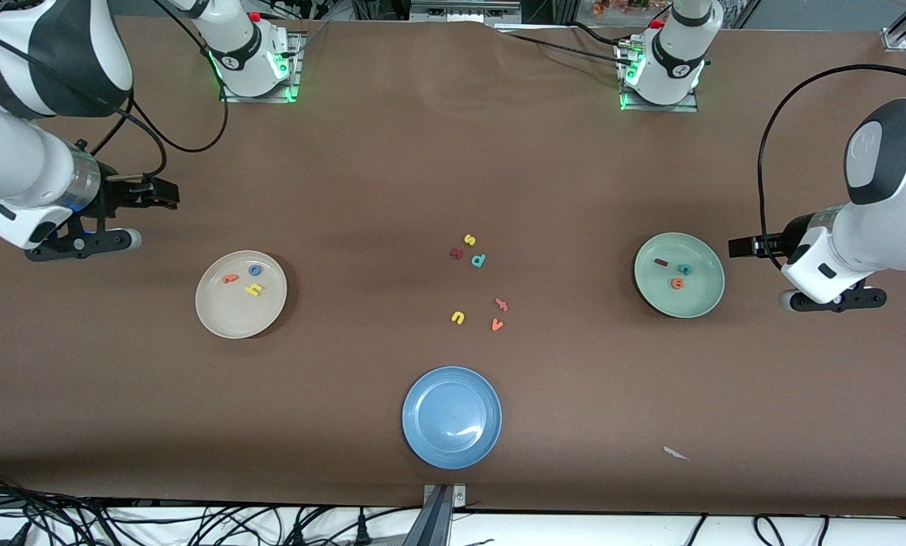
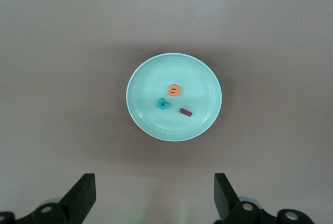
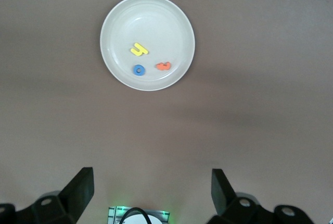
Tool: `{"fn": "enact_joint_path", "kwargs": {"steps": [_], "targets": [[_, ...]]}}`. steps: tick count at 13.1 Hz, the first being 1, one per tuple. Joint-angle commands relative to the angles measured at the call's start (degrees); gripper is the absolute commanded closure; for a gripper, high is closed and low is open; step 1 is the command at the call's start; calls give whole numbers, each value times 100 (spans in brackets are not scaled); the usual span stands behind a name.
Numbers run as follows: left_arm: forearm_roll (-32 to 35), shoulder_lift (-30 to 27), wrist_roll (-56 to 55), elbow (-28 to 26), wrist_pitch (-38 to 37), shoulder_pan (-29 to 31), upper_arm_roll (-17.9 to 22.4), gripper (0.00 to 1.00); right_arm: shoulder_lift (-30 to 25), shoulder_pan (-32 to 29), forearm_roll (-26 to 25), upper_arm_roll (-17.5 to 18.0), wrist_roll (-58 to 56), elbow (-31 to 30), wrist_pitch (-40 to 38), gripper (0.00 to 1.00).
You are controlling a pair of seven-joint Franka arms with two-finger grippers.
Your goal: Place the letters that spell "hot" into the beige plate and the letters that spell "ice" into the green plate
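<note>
Round cream-beige plate (image 1: 221,312): yellow foam "h" (image 1: 253,290), blue ring "o" (image 1: 255,269), orange hooked "t" (image 1: 230,278). Round sage-green plate (image 1: 700,302): dark red bar "i" (image 1: 660,262), teal "c" (image 1: 684,268), orange "e" (image 1: 677,283). Round blue plate (image 1: 422,438), at 6 o'clock on the desk (image 1: 392,167), holds nothing. Six loose foam letters (image 1: 478,260) at centre. My left gripper (image 2: 154,195) and right gripper (image 3: 152,193): fingers open, holding nothing.

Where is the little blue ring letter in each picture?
Front view: the blue ring letter lies in the beige plate, toward the right arm's end of the table, beside the orange letter and the yellow letter.
Right wrist view: the ring lies in the same plate, between the same two letters.
Left wrist view: not in it; only the green plate shows.
Shared landmark: the beige plate.
</note>
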Motion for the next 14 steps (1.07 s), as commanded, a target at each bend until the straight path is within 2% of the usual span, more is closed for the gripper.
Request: {"fn": "enact_joint_path", "kwargs": {"steps": [1,7,14], "targets": [[-179,-18,104,-124,78,-77,43,0,195,-158,34,-61,-145,300,-146,0],[-162,158,8,-142,78,-297,43,0,222,-238,43,-61,-119,774,-154,0],[-109,167,-10,-89,78,-332,51,0,283,-89,8,10,-128,810,-67,0]]}}
